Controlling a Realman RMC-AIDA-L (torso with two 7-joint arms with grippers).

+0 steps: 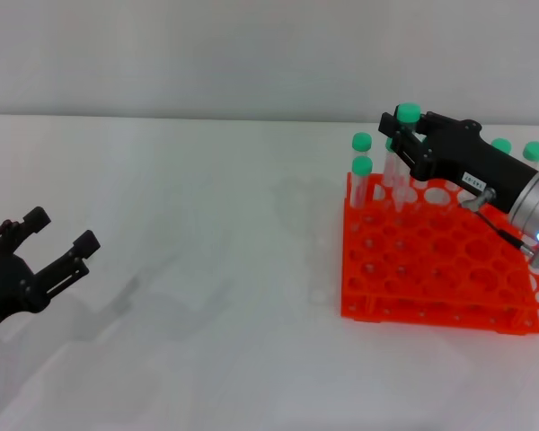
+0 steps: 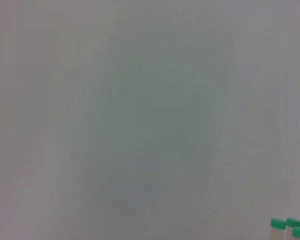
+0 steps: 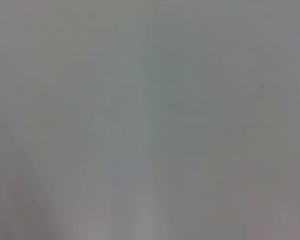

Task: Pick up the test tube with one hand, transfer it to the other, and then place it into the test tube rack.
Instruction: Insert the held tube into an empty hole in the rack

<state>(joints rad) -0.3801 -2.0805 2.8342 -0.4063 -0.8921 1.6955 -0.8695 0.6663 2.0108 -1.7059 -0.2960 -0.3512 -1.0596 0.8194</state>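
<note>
Pinched upright between the black right gripper's (image 1: 404, 144) closed fingers, the green-capped clear plastic test tube (image 1: 404, 135) is held over the orange-red holed plastic rack (image 1: 431, 260), while the left gripper (image 1: 58, 235) is held spread apart.

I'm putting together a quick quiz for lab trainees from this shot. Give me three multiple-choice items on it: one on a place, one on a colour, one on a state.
1. Where is the right gripper?
A. Over the far edge of the rack
B. Low at the left of the table
C. Out of view

2. What colour are the tube caps?
A. Blue
B. Green
C. White

3. How is the left gripper?
A. Shut on a tube
B. Open and holding nothing
C. Resting on the rack

Answers: 1 A, it reaches among the tubes standing at the rack's back. 2 B, the held test tube and the others have green caps. 3 B, its fingers are spread with nothing between them.
</note>
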